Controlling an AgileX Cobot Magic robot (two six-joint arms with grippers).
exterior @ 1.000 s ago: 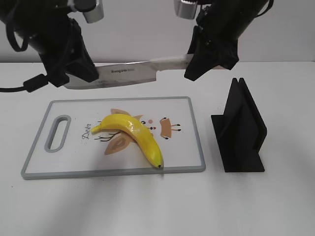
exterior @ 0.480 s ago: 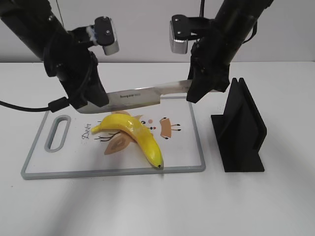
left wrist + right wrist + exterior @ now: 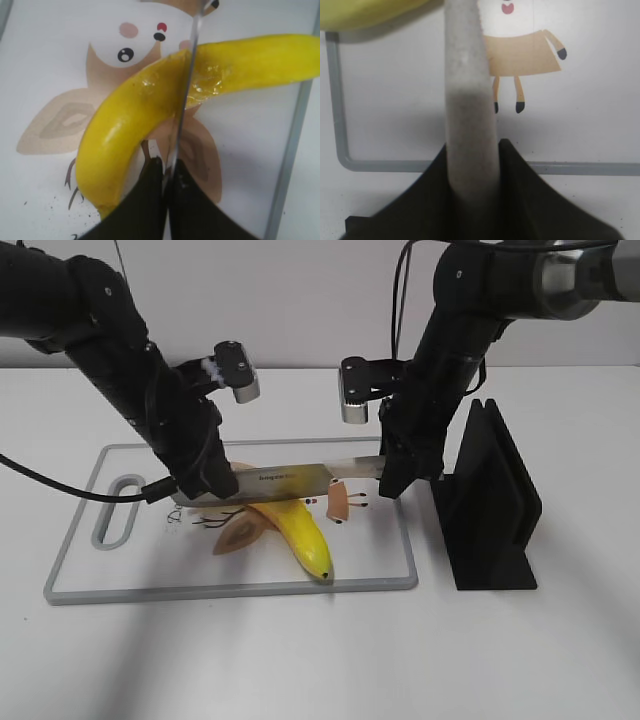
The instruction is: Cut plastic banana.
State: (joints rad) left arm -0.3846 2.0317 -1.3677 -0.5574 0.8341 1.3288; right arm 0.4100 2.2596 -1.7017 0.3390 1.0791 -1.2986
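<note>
The yellow plastic banana (image 3: 298, 532) lies on the cutting board (image 3: 150, 575). A kitchen knife (image 3: 300, 478) is held level across it by both grippers. My left gripper (image 3: 212, 483) is shut on the blade's tip end; in the left wrist view the blade (image 3: 186, 90) presses on the banana (image 3: 130, 120) between my fingers (image 3: 150, 200). My right gripper (image 3: 397, 475) is shut on the pale knife handle (image 3: 470, 100). A corner of the banana (image 3: 365, 12) shows at the top left of the right wrist view.
A black knife stand (image 3: 490, 505) stands right of the board, close to my right arm. The board has a grey rim (image 3: 340, 150), a handle slot (image 3: 117, 510) at its left and a printed cartoon (image 3: 125, 50).
Both grippers have lowered the knife from above the board down onto the banana. The banana has stayed in place.
</note>
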